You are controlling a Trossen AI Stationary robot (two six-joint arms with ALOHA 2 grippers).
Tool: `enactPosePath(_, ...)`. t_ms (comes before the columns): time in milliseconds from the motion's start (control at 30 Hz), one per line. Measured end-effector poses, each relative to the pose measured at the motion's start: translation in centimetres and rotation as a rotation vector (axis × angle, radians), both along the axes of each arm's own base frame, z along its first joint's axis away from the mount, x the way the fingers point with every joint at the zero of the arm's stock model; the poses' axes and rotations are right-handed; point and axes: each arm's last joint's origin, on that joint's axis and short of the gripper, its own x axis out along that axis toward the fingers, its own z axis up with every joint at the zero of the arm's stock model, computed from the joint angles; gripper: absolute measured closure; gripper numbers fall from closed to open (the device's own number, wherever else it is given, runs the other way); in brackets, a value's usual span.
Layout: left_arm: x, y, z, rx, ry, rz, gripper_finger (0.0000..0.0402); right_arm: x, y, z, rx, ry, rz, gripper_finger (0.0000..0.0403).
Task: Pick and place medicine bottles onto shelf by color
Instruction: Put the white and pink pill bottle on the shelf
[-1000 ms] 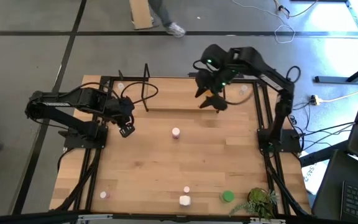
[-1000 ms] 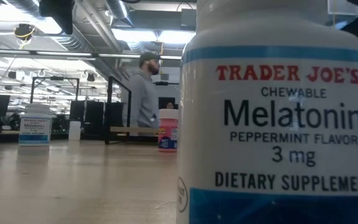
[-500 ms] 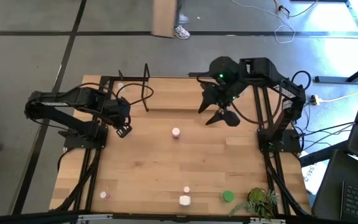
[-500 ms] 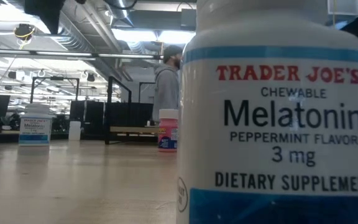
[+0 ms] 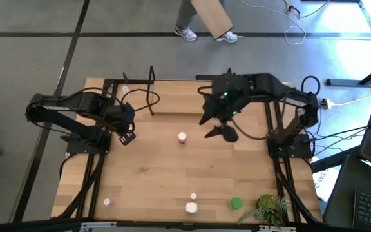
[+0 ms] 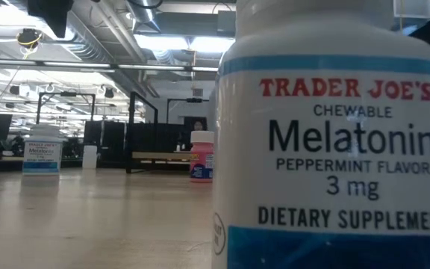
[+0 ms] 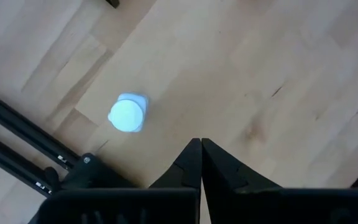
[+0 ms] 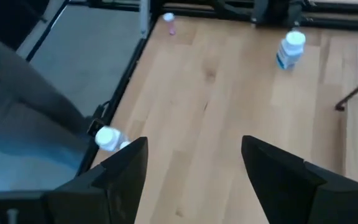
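The right gripper (image 5: 215, 126) is hovering with fingers spread and empty beside the pink-capped medicine bottle (image 5: 182, 137) on bare tabletop – a hasty descent risks toppling it; the left gripper (image 7: 200, 163) is waiting, pinched closed.

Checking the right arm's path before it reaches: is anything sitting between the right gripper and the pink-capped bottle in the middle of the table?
Nothing visible. In the high view the open right gripper hangs just right of the pink-capped bottle, with only bare table between them. The left gripper waits, shut, on the bottle's other side.
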Motion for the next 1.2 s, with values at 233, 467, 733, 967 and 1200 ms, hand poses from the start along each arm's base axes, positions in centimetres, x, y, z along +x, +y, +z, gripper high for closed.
enactPosePath(233, 0.0, -0.5, 0.0, 0.022, -0.007, -0.024, 0.0401, 1.1, 0.1, -3.9, 0.074, 0.082, -0.082, 0.0141)
enactPosePath(467, 0.1, -0.5, 0.1, 0.019, -0.027, -0.002, 0.0401, 1.7, -0.1, -7.1, 0.032, 0.181, -0.139, 0.0141)
enactPosePath(733, 0.5, -0.5, 0.2, 0.042, -0.071, 0.021, 0.0401, 2.9, -1.1, -11.8, -0.138, 0.161, -0.174, 0.0141)
enactPosePath(967, 0.5, -0.5, 0.3, 0.048, -0.077, 0.025, 0.0401, 4.1, -1.4, -14.8, -0.190, 0.021, -0.126, 0.0141)
enactPosePath(1200, 0.6, -0.5, 0.3, 0.047, -0.084, 0.025, 0.0401, 4.3, -2.1, -18.0, -0.190, -0.033, -0.147, 0.0141)
